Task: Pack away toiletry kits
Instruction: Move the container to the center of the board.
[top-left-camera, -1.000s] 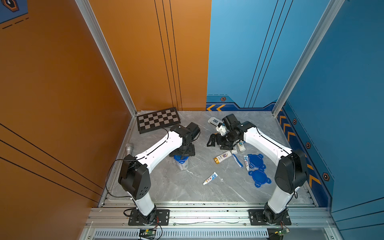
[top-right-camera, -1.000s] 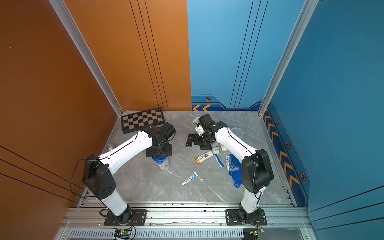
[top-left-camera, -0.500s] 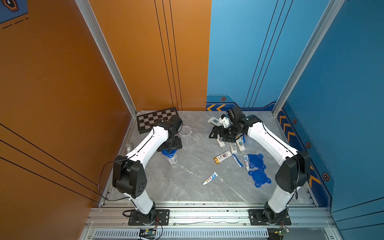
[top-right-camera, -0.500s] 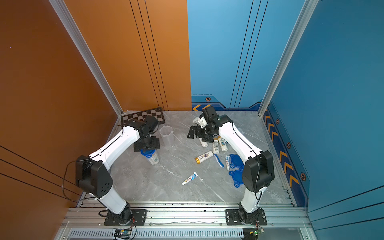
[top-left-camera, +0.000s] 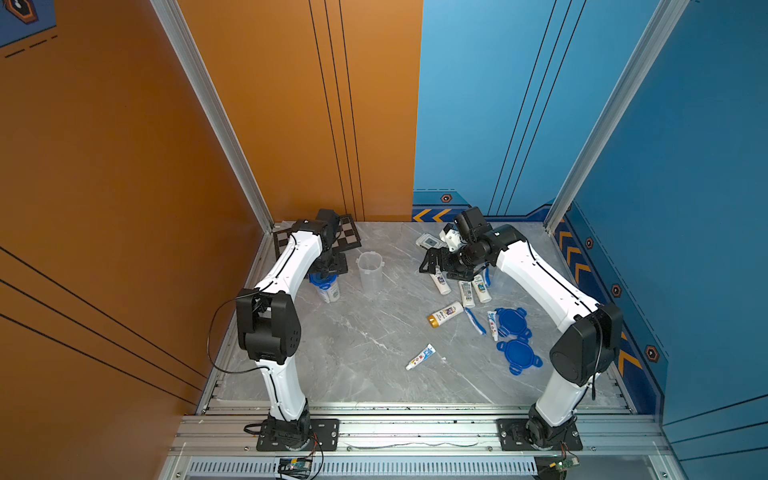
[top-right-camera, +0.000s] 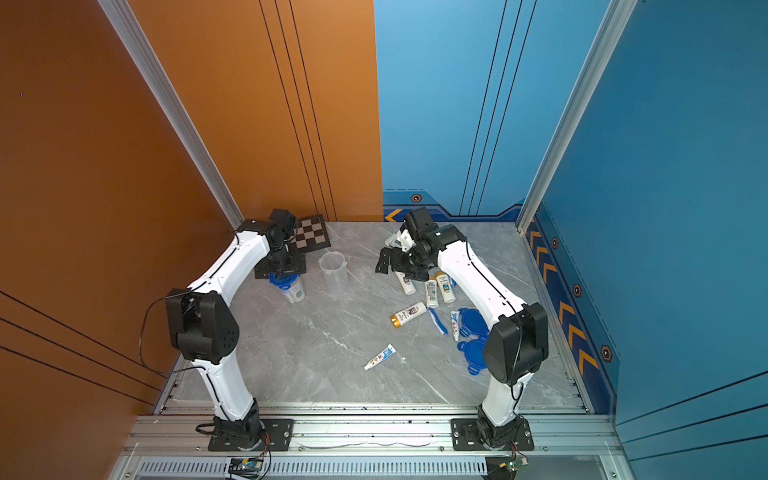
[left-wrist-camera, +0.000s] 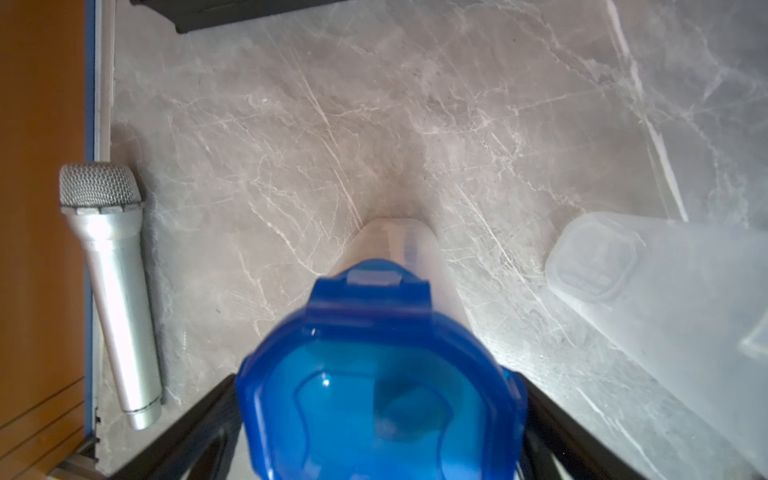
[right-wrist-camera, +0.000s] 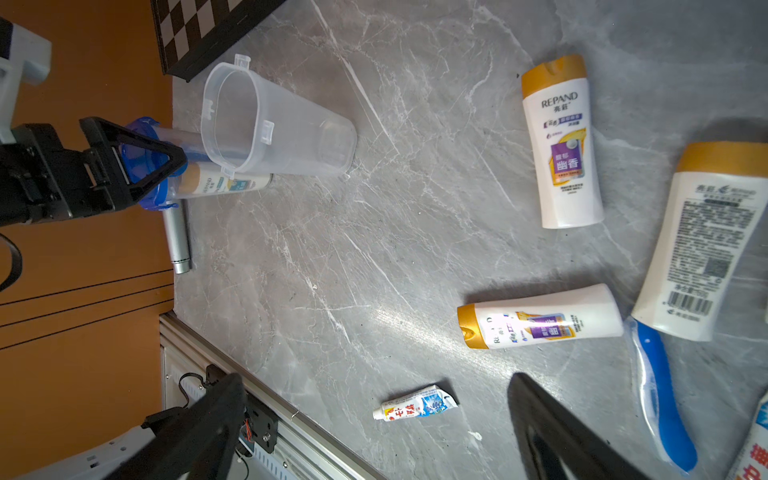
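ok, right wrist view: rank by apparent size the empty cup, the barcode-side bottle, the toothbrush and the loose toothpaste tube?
Largest to smallest:
- empty cup and barcode-side bottle: look about alike. The bottle is nearer the camera and cut by the edge, so not ranked.
- toothbrush: long but thin.
- toothpaste tube: smallest.

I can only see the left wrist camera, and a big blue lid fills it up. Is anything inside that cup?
Observer: Yes. The right wrist view shows a gold-capped bottle inside the lidded cup.
Child: Are there more lids somewhere?
Observer: Two loose blue lids lie flat on the table, beside a toothpaste tube.
Child: What is the other hand doing?
Observer: The right gripper is open and empty, next to three bottles lying in a row.
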